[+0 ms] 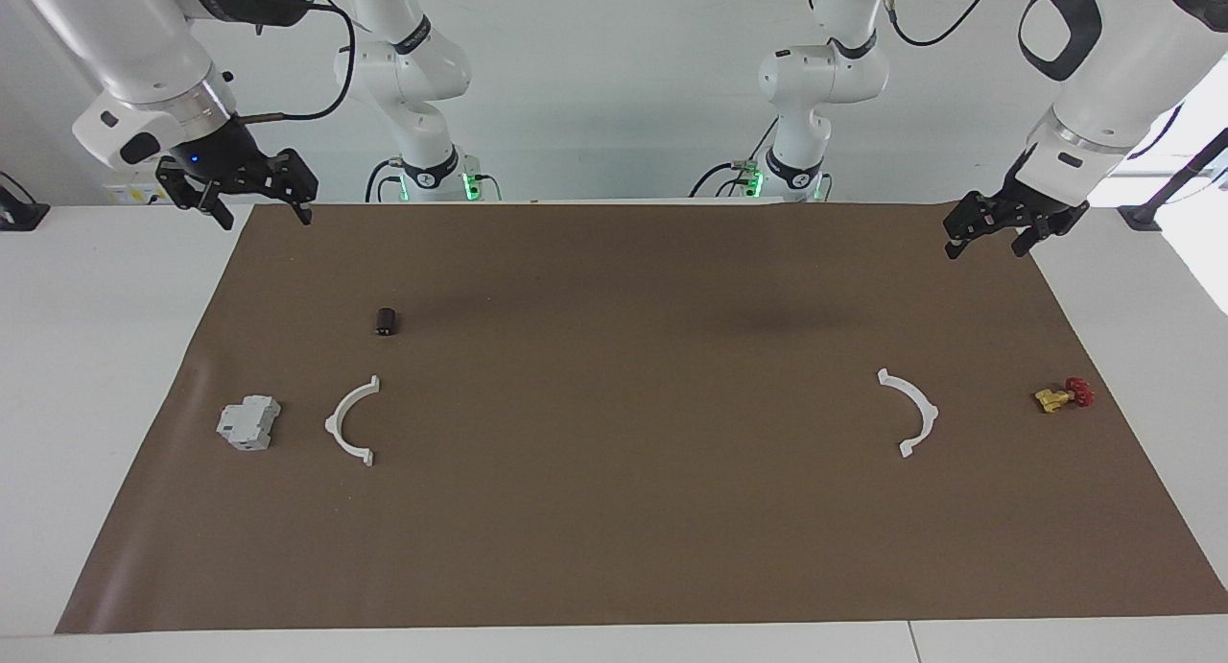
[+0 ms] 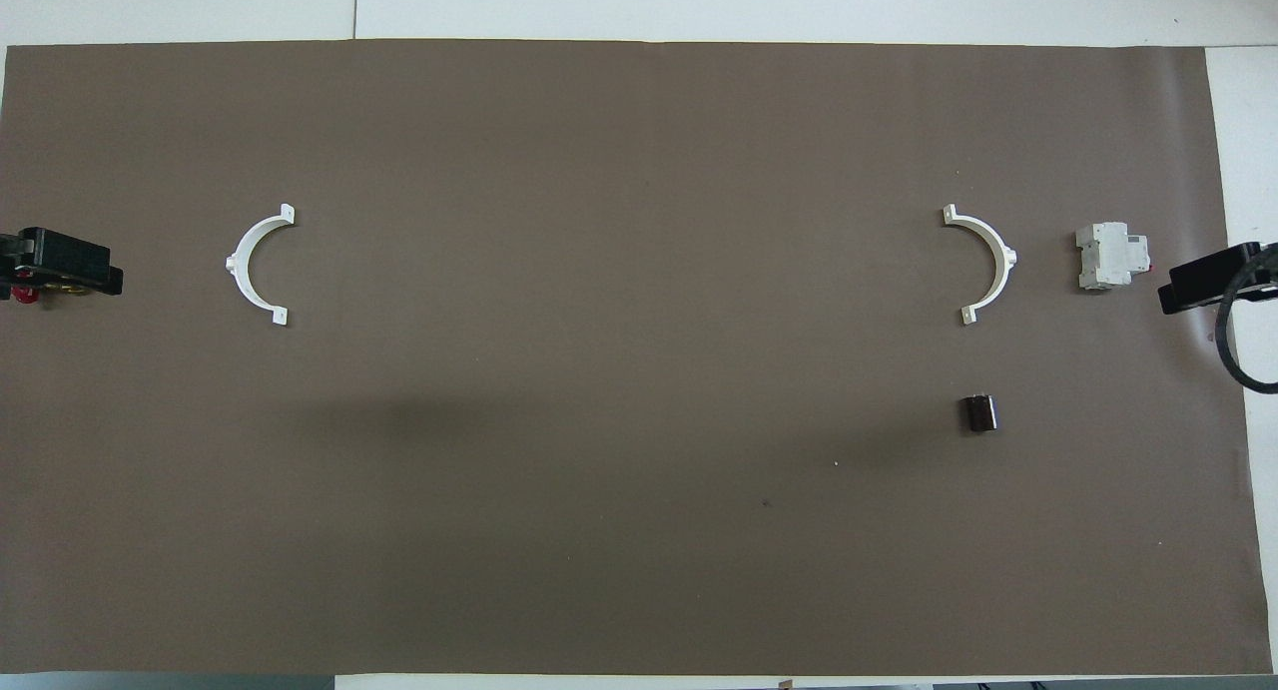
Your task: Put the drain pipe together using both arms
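Two white half-ring arcs of the drain pipe lie flat and far apart on the brown mat (image 1: 614, 548). One arc (image 1: 331, 423) (image 2: 1008, 258) lies toward the right arm's end, the other arc (image 1: 931, 414) (image 2: 232, 264) toward the left arm's end. Their open sides face each other. My right gripper (image 1: 264, 214) (image 2: 1198, 286) is open, empty and raised over the mat's edge at its own end. My left gripper (image 1: 988, 248) (image 2: 60, 266) is open, empty and raised over the mat's edge at its end.
A grey boxy block (image 1: 247, 423) (image 2: 1108, 258) sits beside the arc at the right arm's end. A small dark cylinder (image 1: 387, 320) (image 2: 979, 413) lies nearer to the robots than that arc. A yellow valve with a red handle (image 1: 1063, 395) lies beside the other arc.
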### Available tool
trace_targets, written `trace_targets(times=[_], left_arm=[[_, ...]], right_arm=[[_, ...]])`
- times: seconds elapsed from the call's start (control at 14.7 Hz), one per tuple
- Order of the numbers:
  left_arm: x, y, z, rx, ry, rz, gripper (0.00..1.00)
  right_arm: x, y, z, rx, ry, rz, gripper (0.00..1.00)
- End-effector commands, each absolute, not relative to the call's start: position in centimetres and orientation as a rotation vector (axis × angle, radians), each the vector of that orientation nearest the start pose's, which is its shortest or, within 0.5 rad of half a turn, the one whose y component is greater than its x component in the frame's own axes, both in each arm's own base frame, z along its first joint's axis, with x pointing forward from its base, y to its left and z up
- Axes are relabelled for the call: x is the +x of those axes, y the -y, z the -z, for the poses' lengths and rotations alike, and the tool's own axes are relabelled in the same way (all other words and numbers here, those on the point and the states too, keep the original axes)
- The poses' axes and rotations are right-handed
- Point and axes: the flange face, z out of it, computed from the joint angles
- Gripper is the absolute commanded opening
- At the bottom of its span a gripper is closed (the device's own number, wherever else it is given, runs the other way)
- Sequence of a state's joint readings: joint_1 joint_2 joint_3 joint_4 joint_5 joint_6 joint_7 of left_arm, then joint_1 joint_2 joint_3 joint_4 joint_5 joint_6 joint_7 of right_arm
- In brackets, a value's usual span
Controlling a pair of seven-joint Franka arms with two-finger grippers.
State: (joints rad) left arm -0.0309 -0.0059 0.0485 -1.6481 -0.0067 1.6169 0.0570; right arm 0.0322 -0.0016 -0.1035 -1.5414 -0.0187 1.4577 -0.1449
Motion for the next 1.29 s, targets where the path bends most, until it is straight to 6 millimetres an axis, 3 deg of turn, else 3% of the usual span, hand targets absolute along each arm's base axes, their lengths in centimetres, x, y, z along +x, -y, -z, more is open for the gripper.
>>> trace_targets(times=[0.0,0.48,0.61,0.82,1.02,1.23], left_arm=[[55.0,-1.3,-59.7,-3.158,-0.05,-0.04,1.0],[54.9,-1.5,-59.6,-3.157,-0.045,-0.038,1.0],[54.9,-1.5,-59.4,-3.157,-0.045,-0.04,1.0],[54.9,-1.5,-59.4,-3.157,-0.045,-0.04,1.0],[55.0,-1.6,-59.5,-3.157,-0.042,-0.038,1.0],[54.8,-1.6,-59.3,-3.157,-0.042,-0.038,1.0]], right_arm=[[54.1,4.3,-63.3,-3.133,0.11,-0.106,1.0],[53.9,4.6,-62.3,-3.133,0.115,-0.096,1.0],[54.1,4.8,-60.1,-3.139,0.119,0.011,1.0],[54.6,4.3,-53.1,-3.14,0.14,0.115,1.0],[59.0,4.3,-44.6,-3.123,0.15,0.134,1.0],[61.5,4.8,-38.1,-3.118,0.205,0.178,1.0]])
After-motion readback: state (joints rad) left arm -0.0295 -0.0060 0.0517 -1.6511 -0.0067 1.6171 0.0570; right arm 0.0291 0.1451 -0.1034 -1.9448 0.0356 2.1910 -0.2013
